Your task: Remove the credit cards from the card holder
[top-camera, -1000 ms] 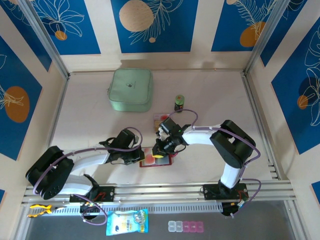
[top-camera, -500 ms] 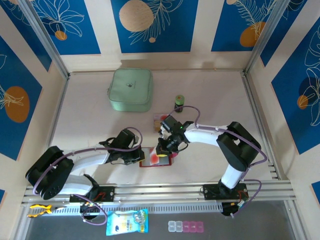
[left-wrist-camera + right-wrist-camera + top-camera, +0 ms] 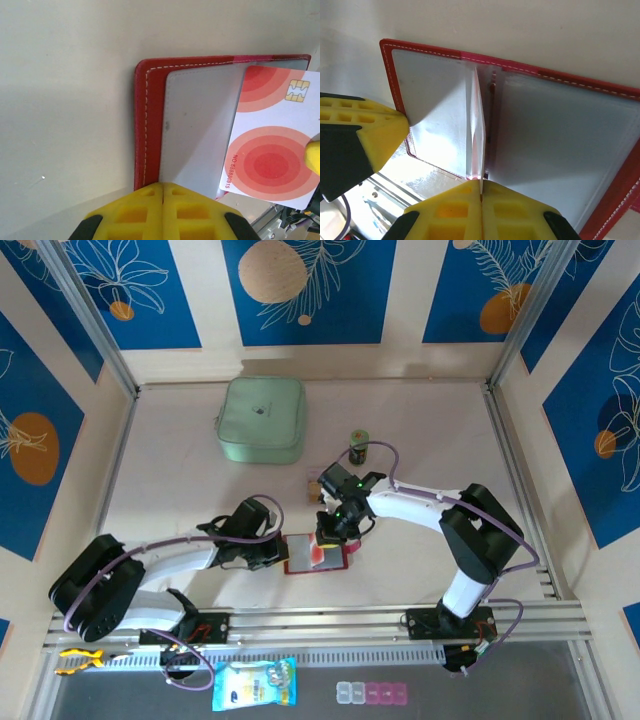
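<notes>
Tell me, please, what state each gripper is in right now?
Left gripper: jaws shut on the edge of the card holder.
Right gripper: jaws shut on a credit card.

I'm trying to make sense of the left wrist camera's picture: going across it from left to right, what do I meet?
Bare table → the card holder, red stitched edge first, then its pale pocket → the credit card with red circles.

A lab-style robot test cell: a table (image 3: 420,420) walled by blue leaf-patterned panels (image 3: 350,300) and aluminium rails (image 3: 330,618).
</notes>
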